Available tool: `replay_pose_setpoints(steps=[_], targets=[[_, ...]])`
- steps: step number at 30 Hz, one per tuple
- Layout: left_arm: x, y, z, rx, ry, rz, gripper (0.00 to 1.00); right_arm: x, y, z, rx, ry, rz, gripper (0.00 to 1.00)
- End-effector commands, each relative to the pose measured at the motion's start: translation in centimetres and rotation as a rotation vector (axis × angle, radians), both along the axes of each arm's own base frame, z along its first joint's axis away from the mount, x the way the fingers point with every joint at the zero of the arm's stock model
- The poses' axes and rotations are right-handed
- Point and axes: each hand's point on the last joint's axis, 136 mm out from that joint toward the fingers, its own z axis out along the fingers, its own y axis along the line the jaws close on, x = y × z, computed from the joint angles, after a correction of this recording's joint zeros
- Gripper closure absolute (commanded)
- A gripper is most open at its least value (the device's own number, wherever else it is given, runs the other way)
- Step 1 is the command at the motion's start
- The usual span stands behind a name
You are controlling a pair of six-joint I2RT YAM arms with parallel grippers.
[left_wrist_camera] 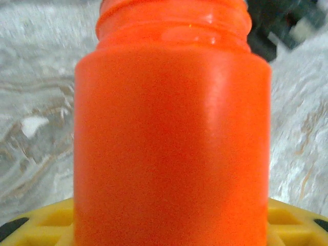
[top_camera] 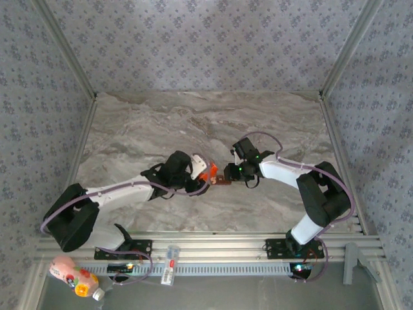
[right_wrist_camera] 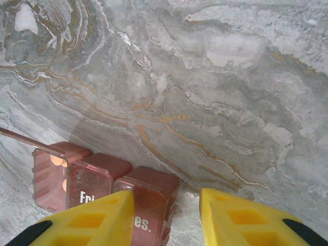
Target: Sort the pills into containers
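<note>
Pouring step, by our reading. Left gripper (left_wrist_camera: 171,228) is clamped on the orange bottle (left_wrist_camera: 171,133), which bulks across the left wrist view with bare neck threads at the top edge. From above, the bottle (top_camera: 209,172) sits at frame centre, tipped toward the right. Strip (right_wrist_camera: 102,179) of reddish-brown containers lies on the marble table (right_wrist_camera: 230,92), at the lower left of the right wrist view. In the top view the strip (top_camera: 221,179) is just right of the bottle's mouth, near touching. Lid (right_wrist_camera: 23,137) of the leftmost compartment stands raised; the other two, one lettered "Fri", look shut. Pale patches in the open one may be pills, but we cannot be sure. Right gripper (right_wrist_camera: 166,215) hovers over the strip's right end, jaws parted, marble showing between them, nothing clamped. Next move, we judge: bring the bottle's mouth over the open compartment and tip slowly, so pills drop singly and not in a heap. The right gripper may need to steady the strip, which looks light enough to skid if nudged.
</note>
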Motion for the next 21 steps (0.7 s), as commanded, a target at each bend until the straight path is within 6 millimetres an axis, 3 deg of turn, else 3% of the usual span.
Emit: replay_pose_setpoints(steps=[1, 9, 12, 18, 21], targets=[[1.0, -1.3, 4.9, -0.157, -0.120, 0.005, 1.00, -0.3, -0.5, 0.9, -0.031, 0.012, -0.014, 0.58], [2.0, -1.4, 12.0, -0.334, -0.299, 0.040, 1.00, 0.4, -0.1, 3.5, -0.001, -0.006, -0.031, 0.51], [2.4, -1.4, 14.4, -0.388, -0.366, 0.052, 1.00, 1.2, -0.6, 5.4, 0.016, -0.034, -0.059, 0.49], [3.0, -1.3, 19.2, -0.487, -0.490, 0.074, 1.00, 3.2, -3.5, 9.5, 0.016, -0.108, -0.141, 0.43], [3.3, -1.3, 21.7, -0.531, -0.552, 0.084, 1.00, 4.4, -5.9, 10.2, -0.021, -0.118, -0.188, 0.38]])
